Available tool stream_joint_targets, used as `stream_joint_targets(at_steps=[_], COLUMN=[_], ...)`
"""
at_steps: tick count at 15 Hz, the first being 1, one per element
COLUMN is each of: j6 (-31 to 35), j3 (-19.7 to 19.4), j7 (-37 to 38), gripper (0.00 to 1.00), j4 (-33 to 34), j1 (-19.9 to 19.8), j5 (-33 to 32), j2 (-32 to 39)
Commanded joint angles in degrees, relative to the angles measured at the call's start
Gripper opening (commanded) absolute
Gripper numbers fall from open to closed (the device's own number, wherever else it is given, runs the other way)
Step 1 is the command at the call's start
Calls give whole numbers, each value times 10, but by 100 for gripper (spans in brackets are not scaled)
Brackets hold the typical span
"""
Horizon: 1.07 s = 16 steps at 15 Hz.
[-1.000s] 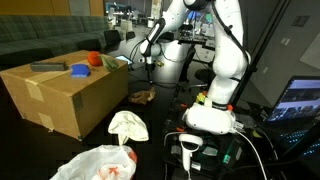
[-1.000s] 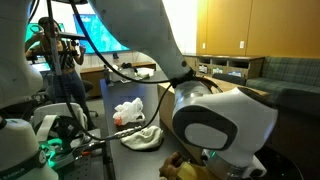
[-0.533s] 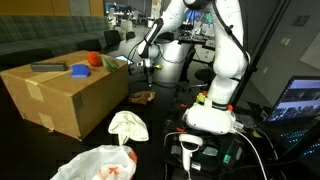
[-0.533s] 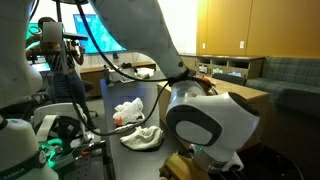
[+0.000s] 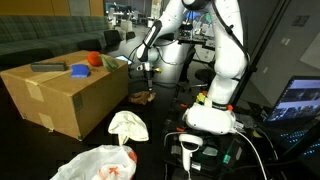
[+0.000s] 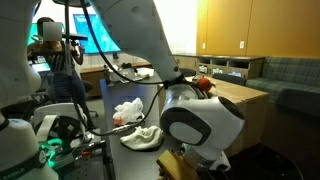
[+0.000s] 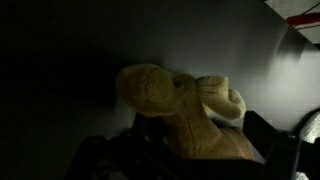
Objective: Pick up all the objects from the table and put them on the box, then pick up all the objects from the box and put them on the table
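On the black table [image 5: 165, 110] lies the brown lump [image 5: 142, 97], a tan plush shape that sits in the middle of the wrist view [image 7: 180, 100]. My gripper [image 5: 144, 76] hangs just above it, open. In the wrist view the gripper [image 7: 197, 132] straddles the lump, one dark finger on each side. The cardboard box [image 5: 70, 95] carries a dark flat bar [image 5: 47, 67], a blue pad [image 5: 79, 70] and an orange-red item [image 5: 93, 59]. A cream cloth [image 5: 128, 124] and a white plastic bag [image 5: 95, 163] lie on the table nearer the camera.
A white VR controller [image 5: 190, 150] stands by the robot base [image 5: 210, 118]. A grey-green couch [image 5: 45, 40] is behind the box. In an exterior view the arm [image 6: 200, 125] blocks much of the table; the box [image 6: 240, 95], bag [image 6: 128, 110] and cloth [image 6: 143, 137] show around it.
My gripper has come down a little toward the brown lump, jaws still wide. Nothing else has moved.
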Motion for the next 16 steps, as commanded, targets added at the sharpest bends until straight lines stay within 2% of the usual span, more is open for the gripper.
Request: stream_joint_targets(at_steps=[1, 3, 4, 6, 8, 14, 16], j6=[55, 78, 91, 104, 111, 115, 115], j3=[-27, -34, -34, -31, -29, -34, -41], j7=[98, 154, 176, 212, 233, 245, 242], gripper=[100, 100, 78, 68, 51, 9, 5], j4=[0, 6, 8, 7, 7, -13, -28], j1=[51, 68, 72, 71, 66, 54, 47], j5=[-21, -37, -42, -52, -62, -78, -87], j2=[26, 47, 57, 64, 66, 36, 15])
